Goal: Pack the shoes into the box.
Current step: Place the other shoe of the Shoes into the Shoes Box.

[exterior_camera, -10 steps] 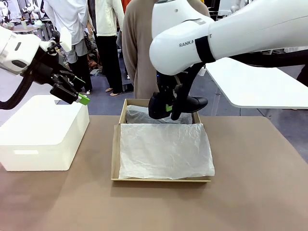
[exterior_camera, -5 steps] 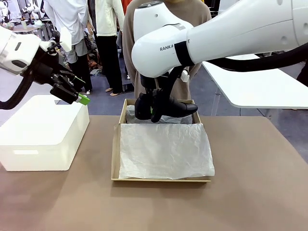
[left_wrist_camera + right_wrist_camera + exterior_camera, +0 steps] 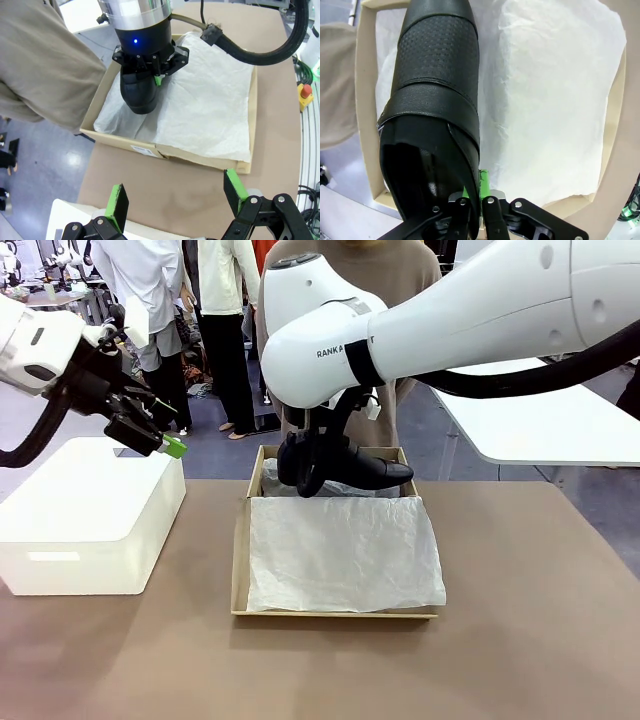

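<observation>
Shoe [image 3: 432,90] pinched in right tool [image 3: 474,195], toe to the right, over box [image 3: 240,560] far end

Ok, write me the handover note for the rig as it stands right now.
Right gripper: shut on the heel end of a black shoe, held over the far end of the cardboard box.
Left gripper: open, empty, hovering by the white box.
Done: one shoe lifted over the box, not yet set down on the tissue paper.
Left: lower it, release, then pack the other shoe; I cannot tell where that one is.
</observation>
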Robot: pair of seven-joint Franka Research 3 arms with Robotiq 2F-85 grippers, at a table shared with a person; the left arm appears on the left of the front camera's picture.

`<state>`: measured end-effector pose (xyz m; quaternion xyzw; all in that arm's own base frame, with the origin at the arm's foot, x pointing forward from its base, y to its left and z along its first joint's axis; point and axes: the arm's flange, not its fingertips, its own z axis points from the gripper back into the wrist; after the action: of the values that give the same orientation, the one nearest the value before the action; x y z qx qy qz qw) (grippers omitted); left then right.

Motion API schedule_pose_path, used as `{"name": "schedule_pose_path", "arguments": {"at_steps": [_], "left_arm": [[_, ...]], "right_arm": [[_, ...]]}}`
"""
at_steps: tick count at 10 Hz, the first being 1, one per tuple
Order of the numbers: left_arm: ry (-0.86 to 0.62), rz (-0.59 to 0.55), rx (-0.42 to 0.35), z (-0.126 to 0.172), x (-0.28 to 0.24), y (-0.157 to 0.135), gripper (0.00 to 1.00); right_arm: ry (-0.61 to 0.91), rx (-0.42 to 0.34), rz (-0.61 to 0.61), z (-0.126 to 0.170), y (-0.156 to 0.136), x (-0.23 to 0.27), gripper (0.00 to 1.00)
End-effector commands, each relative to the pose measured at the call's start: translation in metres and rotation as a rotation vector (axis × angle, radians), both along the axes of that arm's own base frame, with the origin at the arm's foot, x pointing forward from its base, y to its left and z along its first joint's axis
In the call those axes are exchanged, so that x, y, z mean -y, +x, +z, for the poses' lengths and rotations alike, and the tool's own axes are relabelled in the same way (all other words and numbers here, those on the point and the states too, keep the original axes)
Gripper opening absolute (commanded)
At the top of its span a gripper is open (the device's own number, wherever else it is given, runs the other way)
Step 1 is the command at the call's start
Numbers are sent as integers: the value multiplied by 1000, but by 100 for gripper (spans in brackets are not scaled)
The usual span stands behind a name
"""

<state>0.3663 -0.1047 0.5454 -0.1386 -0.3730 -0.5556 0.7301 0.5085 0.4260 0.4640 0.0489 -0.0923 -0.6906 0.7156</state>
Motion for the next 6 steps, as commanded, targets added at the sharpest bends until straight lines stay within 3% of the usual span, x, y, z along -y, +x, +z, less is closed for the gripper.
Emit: {"name": "schedule_pose_path", "arguments": {"at_steps": [1,4,6], "left_arm": [[-13,-21,8,0,-2,2,100],[-13,-21,8,0,-2,2,100],[-13,-21,8,0,-2,2,100]], "right_arm": [[-14,22,-26,2,5,-11,0],[-9,9,47,-8,12,-16,0],[-4,-8,33,-14,15,-15,0]]}}
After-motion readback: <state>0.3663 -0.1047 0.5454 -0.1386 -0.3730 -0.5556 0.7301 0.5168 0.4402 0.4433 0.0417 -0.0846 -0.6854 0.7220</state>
